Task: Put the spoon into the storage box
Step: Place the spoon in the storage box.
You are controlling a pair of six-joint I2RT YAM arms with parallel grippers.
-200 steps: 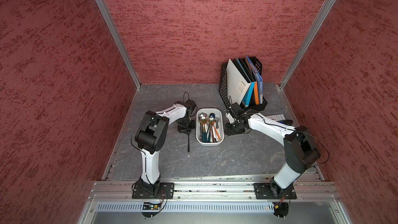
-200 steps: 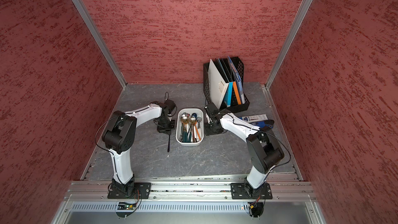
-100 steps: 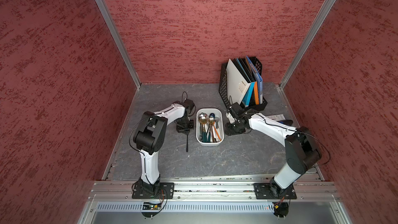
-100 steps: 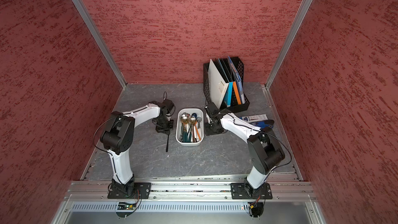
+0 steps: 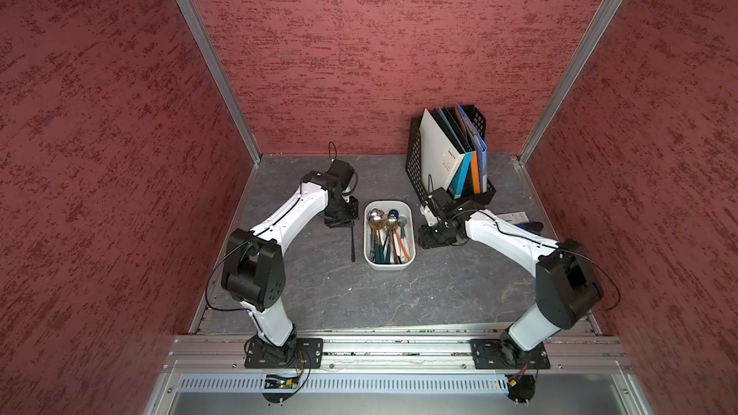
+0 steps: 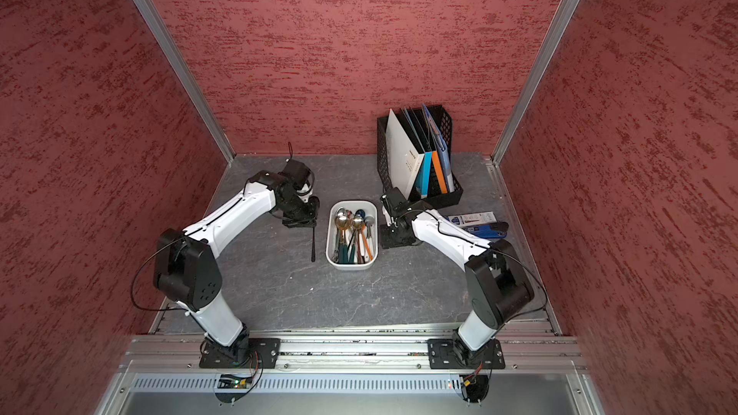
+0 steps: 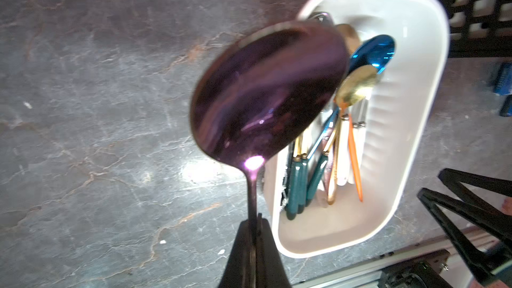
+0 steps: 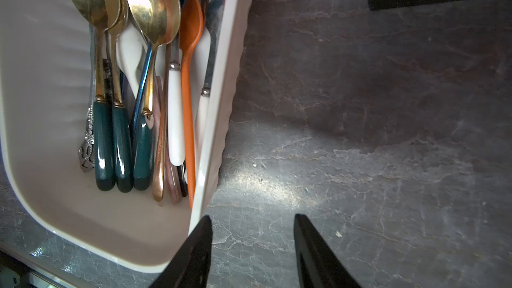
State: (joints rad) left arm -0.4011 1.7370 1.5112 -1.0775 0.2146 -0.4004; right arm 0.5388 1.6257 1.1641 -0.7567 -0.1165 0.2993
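The left gripper (image 7: 255, 225) pinches the purple spoon (image 7: 266, 92) at the storage box's (image 7: 393, 139) nine o'clock, not yet inside; the right gripper (image 8: 252, 217) hangs spread and empty at three o'clock.

1. Grey marbled table (image 5: 339, 293) lies beneath my left claw (image 7: 255, 225) and right claw (image 8: 252, 225).
2. White storage box (image 5: 389, 266) sits on it between them.
3. Black file rack (image 5: 415, 157) stands beyond my right claw; a blue-handled tool (image 6: 489, 229) and a packet (image 6: 471, 218) lie outward of it.
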